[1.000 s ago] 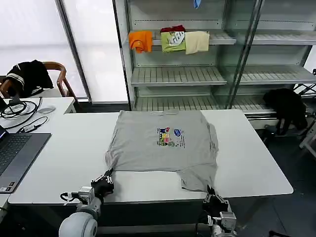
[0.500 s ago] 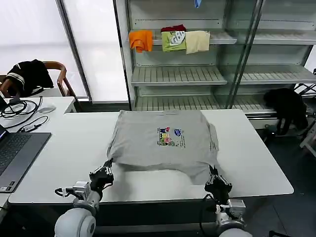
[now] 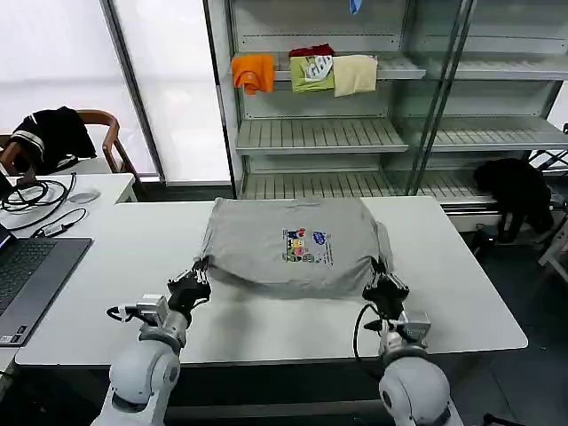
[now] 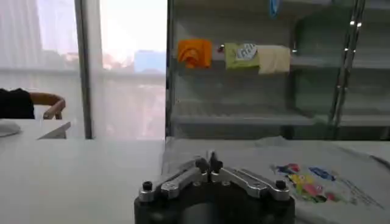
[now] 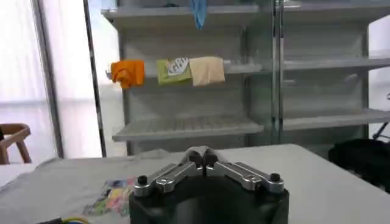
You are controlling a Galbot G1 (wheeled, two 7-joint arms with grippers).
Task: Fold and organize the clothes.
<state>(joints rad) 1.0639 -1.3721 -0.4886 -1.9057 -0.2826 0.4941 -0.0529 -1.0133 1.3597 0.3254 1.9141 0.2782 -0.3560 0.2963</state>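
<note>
Both hands, left hand (image 3: 197, 275) & right hand (image 3: 384, 282), apparently pinch T-shirt (image 3: 293, 244) hem corners.

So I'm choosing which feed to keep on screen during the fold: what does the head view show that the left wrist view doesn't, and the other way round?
The head view alone shows both grippers together, left gripper and right gripper, each shut on a near corner of the grey T-shirt, plus the laptop and the white table to its near edge.

The left wrist view alone shows the left gripper up close, its fingertips meeting.

Both show the shirt's chest print and the orange, green and cream folded shirts on the shelf.
</note>
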